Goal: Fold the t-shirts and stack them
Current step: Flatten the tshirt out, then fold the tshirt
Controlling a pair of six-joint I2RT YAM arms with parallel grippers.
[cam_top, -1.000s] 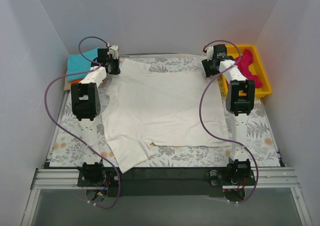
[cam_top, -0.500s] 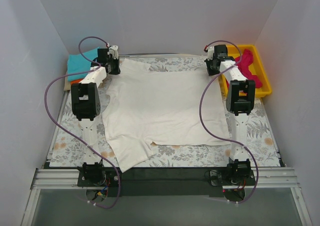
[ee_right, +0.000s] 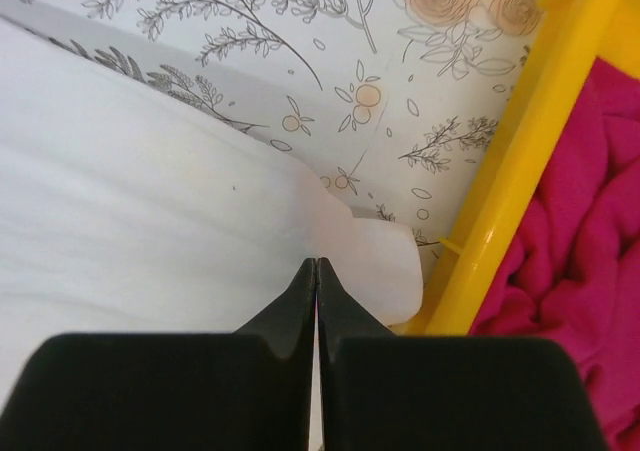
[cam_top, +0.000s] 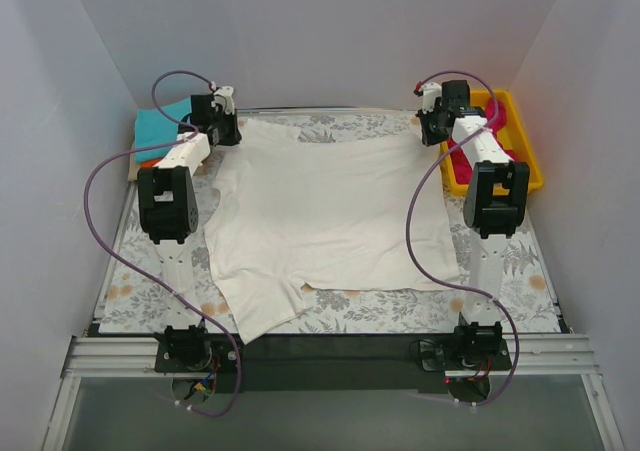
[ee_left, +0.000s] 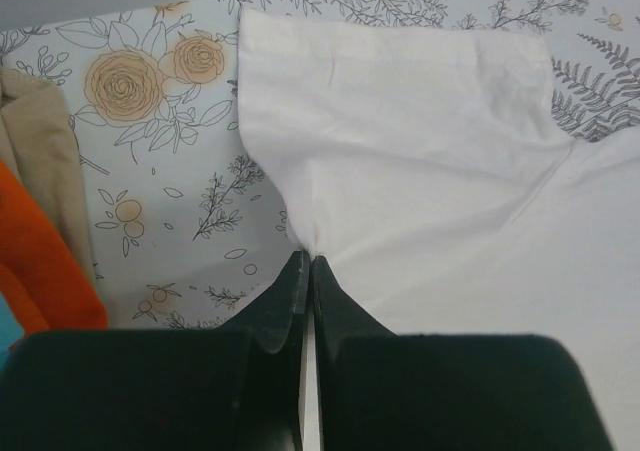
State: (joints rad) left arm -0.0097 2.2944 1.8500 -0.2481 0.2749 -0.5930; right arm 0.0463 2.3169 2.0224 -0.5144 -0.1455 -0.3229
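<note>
A cream-white t-shirt point(cam_top: 320, 211) lies spread flat over the floral table cloth point(cam_top: 130, 271). At the shirt's far left corner my left gripper point(cam_top: 228, 131) is shut on it. In the left wrist view the black jaws of that gripper point(ee_left: 308, 258) pinch a pucker of the cream cloth point(ee_left: 430, 141). My right gripper point(cam_top: 432, 129) is shut on the far right corner, right beside the yellow bin. The right wrist view has its closed tips point(ee_right: 316, 262) on the cream cloth point(ee_right: 130, 221). A teal t-shirt point(cam_top: 160, 121) and an orange t-shirt point(cam_top: 150, 158) lie at the far left. A magenta t-shirt point(cam_top: 498, 123) lies in the bin.
The yellow bin point(cam_top: 530, 176) stands at the far right, its rim point(ee_right: 510, 181) close to my right fingers, with the magenta cloth point(ee_right: 590, 221) inside. Orange cloth point(ee_left: 40, 261) and a beige edge point(ee_left: 40, 141) lie left of my left fingers. White walls enclose the table.
My right gripper has shut on the shirt's far right corner and moved up a little. The left arm has shifted slightly, still gripping.
</note>
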